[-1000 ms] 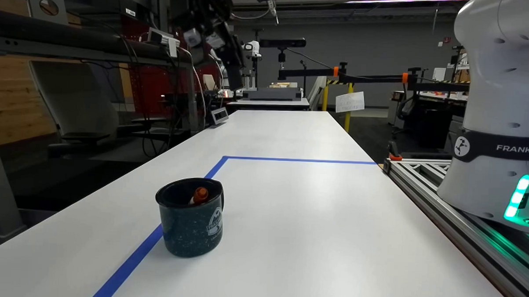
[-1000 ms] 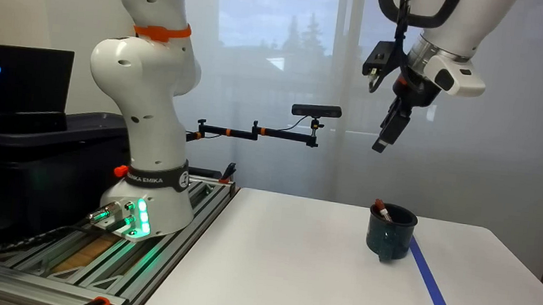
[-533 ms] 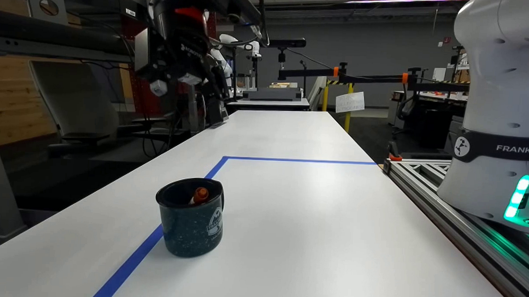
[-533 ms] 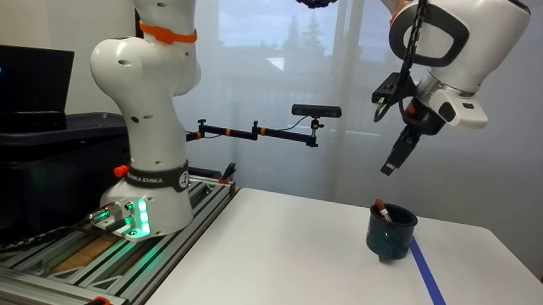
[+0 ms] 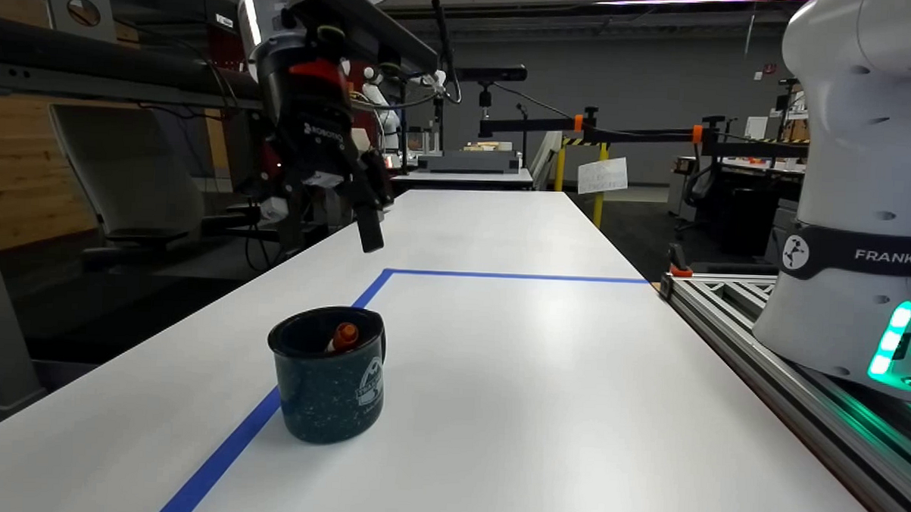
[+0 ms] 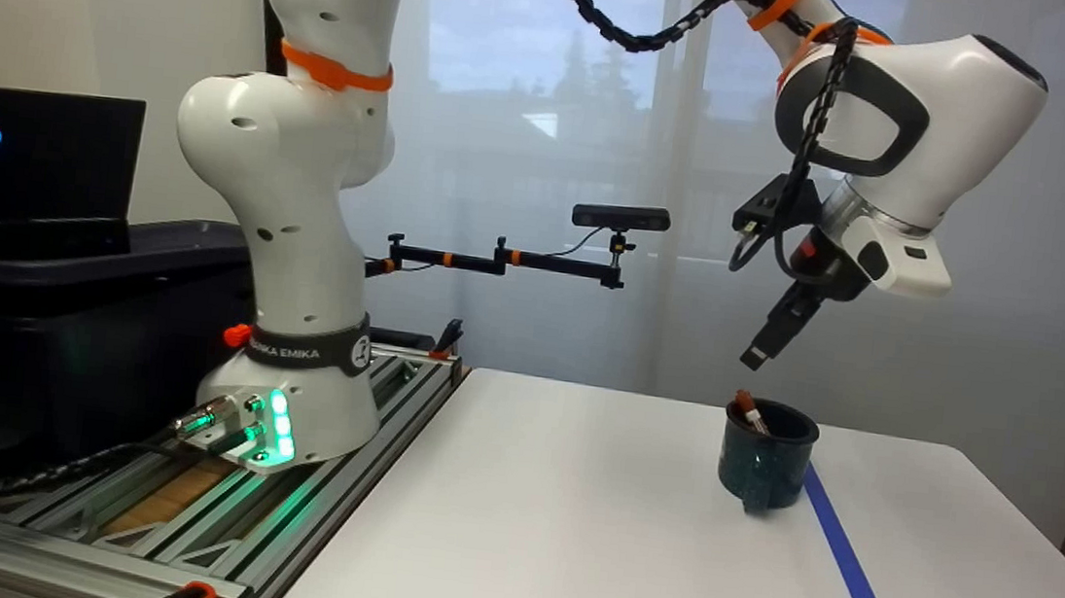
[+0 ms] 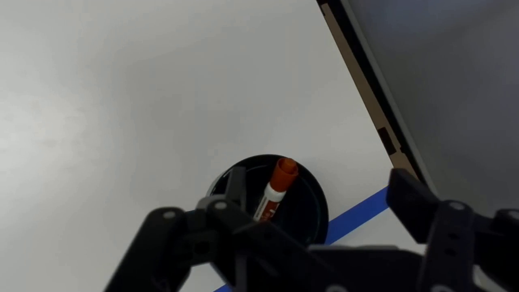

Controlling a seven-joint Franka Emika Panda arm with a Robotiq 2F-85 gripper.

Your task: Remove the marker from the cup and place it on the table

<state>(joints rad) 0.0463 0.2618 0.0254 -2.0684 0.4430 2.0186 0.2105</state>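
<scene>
I find a robotics lab. In both exterior views my base [image 5: 839, 322] stands on metal rails [image 5: 777, 381], a jointed boom [image 5: 532, 125] carries a camera [image 5: 500, 74], and blue tape [image 5: 515, 275] marks the white bench [image 5: 541, 395]. In an exterior view I note yellow posts [image 5: 560, 169] right of upper centre. I also record a black laptop [image 6: 38, 159] at left in an exterior view.
</scene>
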